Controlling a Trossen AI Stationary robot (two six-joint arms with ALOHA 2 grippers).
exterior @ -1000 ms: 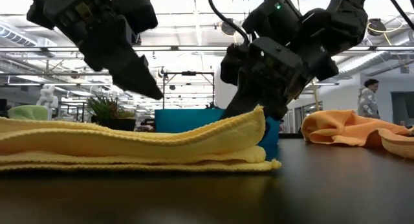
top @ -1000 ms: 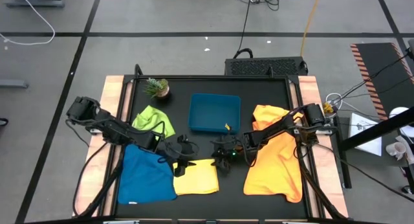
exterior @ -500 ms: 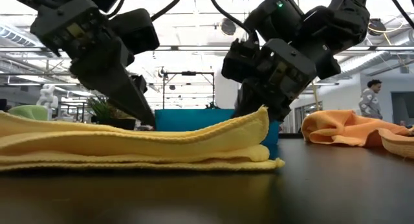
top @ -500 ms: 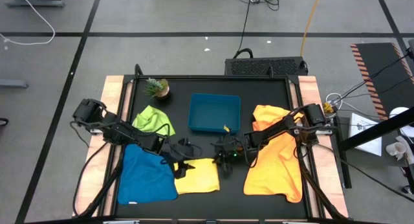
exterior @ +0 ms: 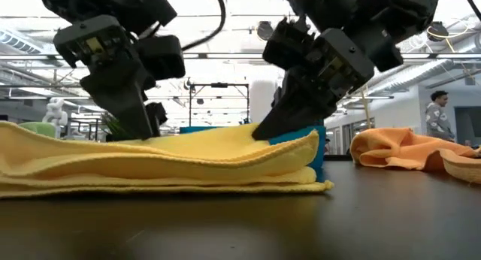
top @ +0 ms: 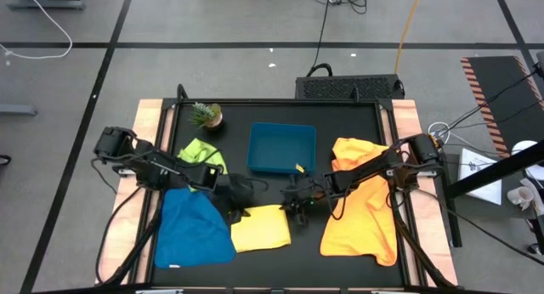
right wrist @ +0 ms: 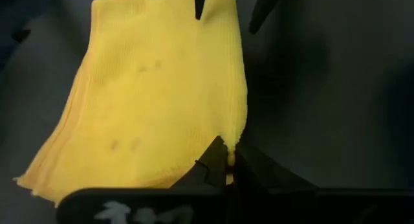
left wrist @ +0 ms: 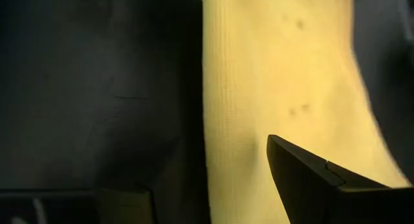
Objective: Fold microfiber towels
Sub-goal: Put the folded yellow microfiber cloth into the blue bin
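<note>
Two grippers sit at the far edge of the yellow towel [top: 260,228], one at each far corner, and that pairing is what the coming move depends on. The towel lies folded in layers near the front middle of the table [top: 357,115], between the blue towel [top: 194,234] on the left arm's side and the orange towel [top: 361,200] on the right arm's side; the lime green towel [top: 202,154] is behind the blue one, and the teal tray [top: 282,148] stands just behind the yellow one. The right gripper [right wrist: 229,158] has its fingers pinched tight on the corner of the yellow towel's edge; a sliver of fabric shows between the tips. The left gripper [top: 235,211] is at the opposite far corner with its fingers spread; one dark finger [left wrist: 310,182] shows over the cloth, and nothing appears caught in it yet. From both tools the cloth runs toward the table's front edge, its far edge running side to side between them. Judgement: the fold wants both far corners carried forward together, so the left gripper likely must close first. Pulling with one corner alone could skew the layers. Neither arm is clearly nearer; each is at its own corner.
</note>
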